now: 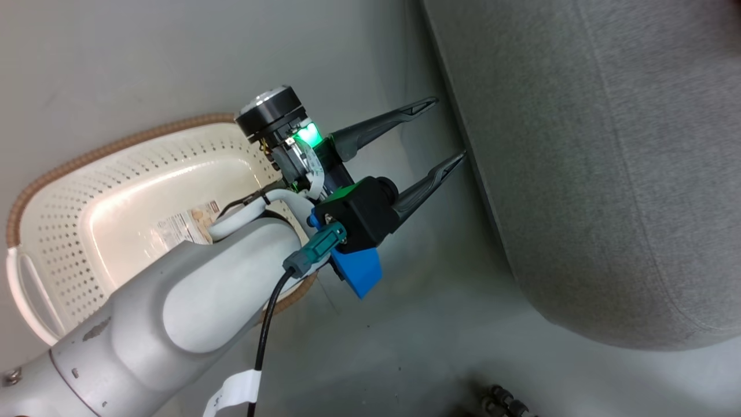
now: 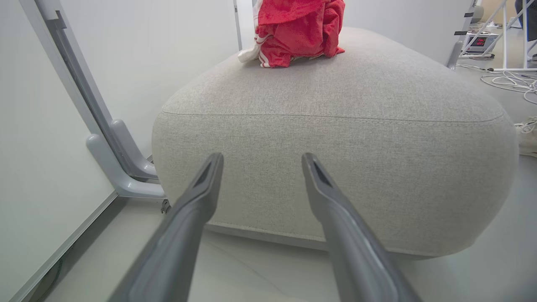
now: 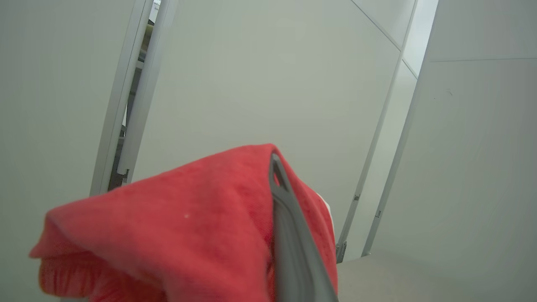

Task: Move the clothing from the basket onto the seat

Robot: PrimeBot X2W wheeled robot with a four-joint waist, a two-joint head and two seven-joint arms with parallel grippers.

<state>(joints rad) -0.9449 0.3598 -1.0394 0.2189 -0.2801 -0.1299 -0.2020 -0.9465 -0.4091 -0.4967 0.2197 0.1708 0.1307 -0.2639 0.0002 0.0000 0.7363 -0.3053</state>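
From the head, the left gripper hangs above the floor in the strip between the basket and the seat, its two dark fingers spread wide with nothing between them and their tips close to the seat's side. The pale left forearm and its black cable cover the basket's near rim. The basket's pale bottom shows, with a paper label stuck to it. In the left wrist view the same open fingers point at the seat's rounded end below the stitched seam. The red clothing hangs over the far end of the seat top. A white panel on a grey foot stands just beside the seat's left edge, and loose cables lie on the floor to its right. In the right wrist view the right gripper is raised before white wall panels. A red garment drapes over it and hides one finger, so the claw seems pinched shut on the fabric beside the one finger that shows.
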